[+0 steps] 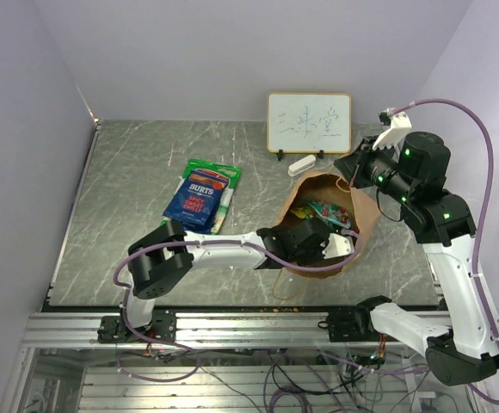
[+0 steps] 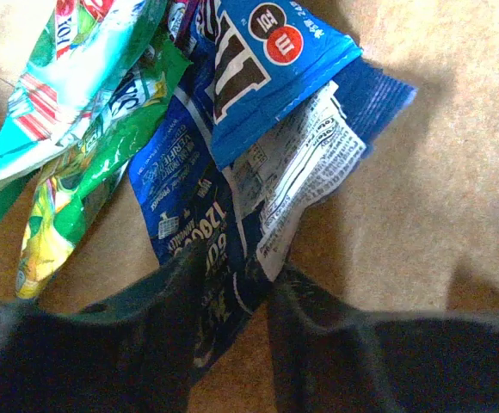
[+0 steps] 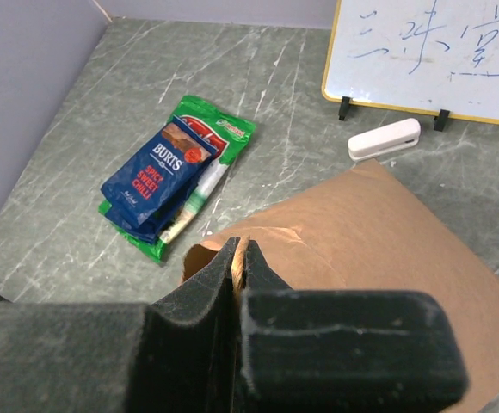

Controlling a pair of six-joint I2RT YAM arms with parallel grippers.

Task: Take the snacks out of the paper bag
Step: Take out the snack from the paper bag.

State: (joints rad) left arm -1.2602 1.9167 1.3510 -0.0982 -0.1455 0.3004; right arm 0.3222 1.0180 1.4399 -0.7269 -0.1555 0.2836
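**Spotter:** Where's the packet you're after?

**Operator:** Inside the paper bag (image 1: 368,215), right at my left gripper (image 2: 237,280). The lower corner of the dark blue packet (image 2: 185,202) sits in the gap between the jaws, and the rest runs ahead of them. The jaws stand a little apart around that corner. I cannot tell whether they actually press on it.

**Spotter:** And your right side?

**Operator:** My right gripper (image 3: 237,258) is closed on the bag's handle, with the cord pinched between the jaws.

**Spotter:** How will the packet handle?

**Operator:** I judge it light, thin and floppy. The glossy film could slide out of a weak pinch, and I don't count on any stiffness. I'd take it by the flat corner nearest the jaws, across its faces.

**Spotter:** Which way does it point?

**Operator:** Its long axis runs away from the jaws, leaning slightly to their right, with a printed face towards my wrist camera. A bright blue packet (image 2: 275,60) overlaps its far end. A green-yellow packet (image 2: 69,215) and a teal packet (image 2: 77,77) lie ahead and left of the jaws, beside it.

**Spotter:** Anything outside?

**Operator:** The Burts bag (image 1: 196,196) lies on a green bag (image 1: 225,176) on the table (image 1: 129,189), well apart from both sets of jaws.
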